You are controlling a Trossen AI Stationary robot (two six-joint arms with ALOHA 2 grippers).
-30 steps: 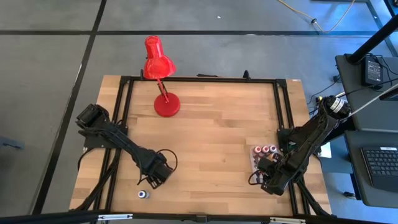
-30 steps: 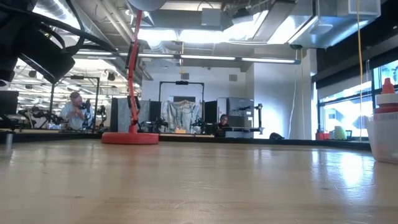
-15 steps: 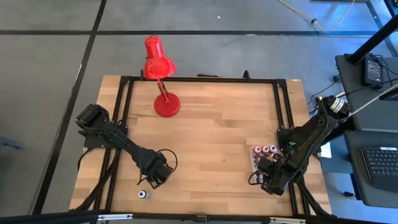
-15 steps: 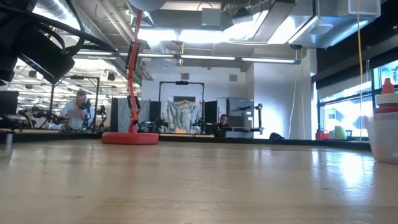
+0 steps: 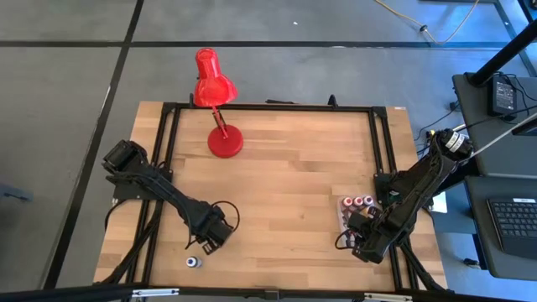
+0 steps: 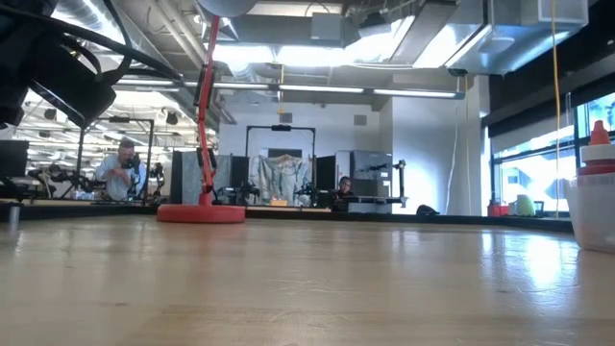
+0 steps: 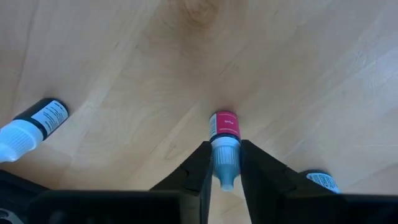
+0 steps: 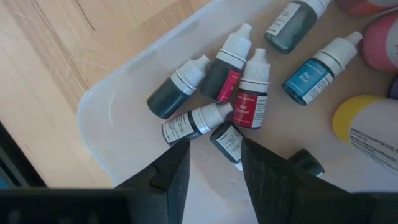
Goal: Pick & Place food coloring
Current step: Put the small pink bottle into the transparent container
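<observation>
Food coloring bottle [image 7: 224, 146] cap half-hidden between left fingers [image 7: 198, 168]

On the desk [image 5: 285, 168], the lamp [image 5: 225, 143] stands at eleven o'clock. The tub [image 8: 106, 118] at four o'clock holds several bottles [image 8: 252, 93]. One bottle [image 5: 194, 262] stands at seven o'clock, beside the left gripper [image 5: 204, 245].

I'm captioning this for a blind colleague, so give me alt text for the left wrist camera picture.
The left gripper has its jaws on either side of the pale cap of a small red food coloring bottle standing on the wooden table. A black-bodied bottle stands off to one side, and another bottle shows partly beside the gripper.
</observation>
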